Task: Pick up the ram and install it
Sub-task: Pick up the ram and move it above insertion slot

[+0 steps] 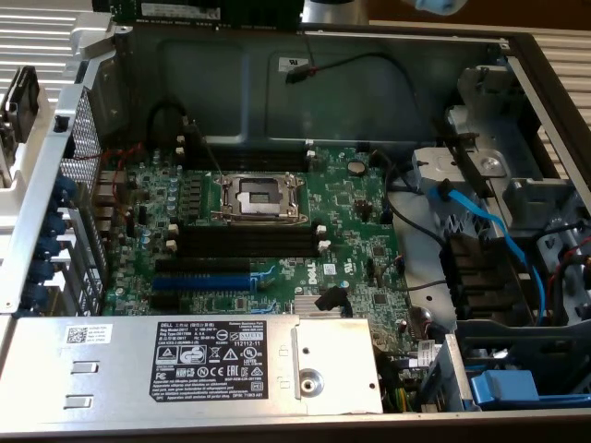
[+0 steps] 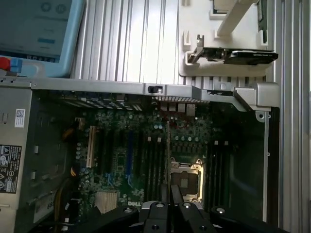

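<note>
Evidently mid-carry, the gripper [image 2: 169, 191] has its jaws nearly closed on the ram [image 1: 185, 9], held high above the motherboard [image 2: 116, 145] and well apart from the black memory slots [image 1: 247, 242], so seating calls for lining its edge along one slot

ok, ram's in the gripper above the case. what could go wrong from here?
1. The gripper pinches the ram by a thin edge. It may tilt on contact and miss the slot.
2. The CPU socket sits right beside the black memory slots, so a small offset could land the ram on the socket.
3. A black cable runs along the case wall beyond the slots on the socket's far side and could snag there.
</note>
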### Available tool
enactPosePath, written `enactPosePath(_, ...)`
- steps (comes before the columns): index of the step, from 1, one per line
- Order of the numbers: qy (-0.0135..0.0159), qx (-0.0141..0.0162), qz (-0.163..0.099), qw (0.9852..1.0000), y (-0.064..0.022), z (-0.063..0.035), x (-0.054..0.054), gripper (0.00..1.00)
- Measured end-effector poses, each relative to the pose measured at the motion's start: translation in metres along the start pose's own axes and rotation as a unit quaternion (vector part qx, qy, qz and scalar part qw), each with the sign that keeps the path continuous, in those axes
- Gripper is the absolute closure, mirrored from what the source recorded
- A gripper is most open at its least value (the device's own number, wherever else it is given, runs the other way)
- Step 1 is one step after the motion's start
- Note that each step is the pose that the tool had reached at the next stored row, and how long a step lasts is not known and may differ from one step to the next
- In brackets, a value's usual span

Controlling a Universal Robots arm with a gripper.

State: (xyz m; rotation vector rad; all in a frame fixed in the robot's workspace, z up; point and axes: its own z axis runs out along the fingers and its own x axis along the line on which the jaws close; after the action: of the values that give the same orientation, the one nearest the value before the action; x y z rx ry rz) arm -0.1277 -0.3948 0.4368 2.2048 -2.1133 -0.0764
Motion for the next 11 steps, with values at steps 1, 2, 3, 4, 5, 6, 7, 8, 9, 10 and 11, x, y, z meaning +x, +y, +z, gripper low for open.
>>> enactPosePath(1,0.0000,0.0000,0.000,1.0000,-0.0026,-0.0002,0.0001,0.87)
enactPosePath(2,0.0001,0.0000,0.000,1.0000,-0.0048,-0.0004,0.0002,0.87)
enactPosePath(3,0.0000,0.0002,0.000,1.0000,-0.0064,-0.0004,0.0003,0.87)
enactPosePath(4,0.0000,0.0007,0.001,1.0000,-0.0075,-0.0003,0.0003,0.87)
enactPosePath(5,-0.0001,0.0015,0.001,1.0000,-0.0082,0.0000,0.0004,0.87)
enactPosePath(6,-0.0002,0.0028,0.003,1.0000,-0.0087,0.0004,0.0004,0.87)
enactPosePath(7,-0.0003,0.0041,0.004,1.0000,-0.0091,0.0010,0.0003,0.87)
enactPosePath(8,-0.0004,0.0056,0.007,1.0000,-0.0094,0.0015,0.0003,0.87)
enactPosePath(9,-0.0005,0.0069,0.010,0.9999,-0.0096,0.0020,0.0003,0.87)
enactPosePath(10,-0.0009,0.0080,0.014,0.9999,-0.0097,0.0027,0.0003,0.87)
enactPosePath(11,-0.0018,0.0084,0.019,0.9998,-0.0097,0.0030,0.0003,0.87)
